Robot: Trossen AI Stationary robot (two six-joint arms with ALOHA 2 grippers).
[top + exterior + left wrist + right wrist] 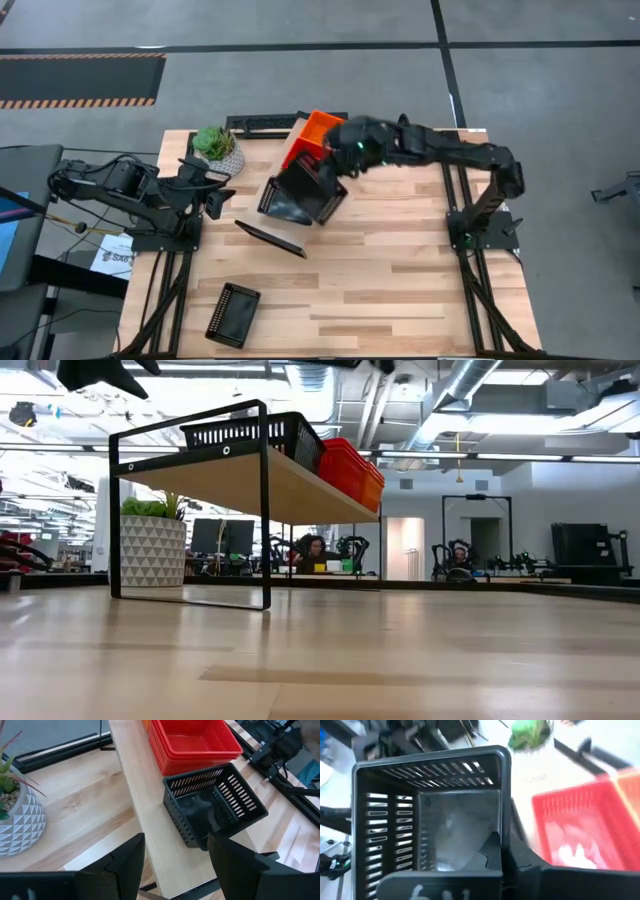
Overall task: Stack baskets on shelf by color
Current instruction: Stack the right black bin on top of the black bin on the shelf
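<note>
Shelf: long light-wood board with dark metal frame (pixel 145 827), raised on legs above the slatted wooden tabletop (pixel 400 290); red and orange stacks are kept to one end, so the other end is left for black.
Black basket on shelf: small black plastic mesh basket (pixel 212 805), seated at the shelf's near end, touching the red mesh basket stack (pixel 192 742); orange mesh baskets (pixel 318 130) lie beyond the red.
Right gripper (pixel 495 855): positioned over the shelf; a finger is seen inside a second black basket at its wall, apparently pinching the rim. Judged to be a placing grip, with the basket held tilted in the air above the one on the shelf.
Left gripper (pixel 175 865): fingers part open, nothing held; parked near the white geometric pot with a green plant (pixel 218 150), facing the shelf, clear of the right arm's work.
Remaining: one black mesh basket (pixel 232 314) is left upright near the tabletop's front edge, well apart from the shelf.
Progress: black stack judged begun, not complete.
</note>
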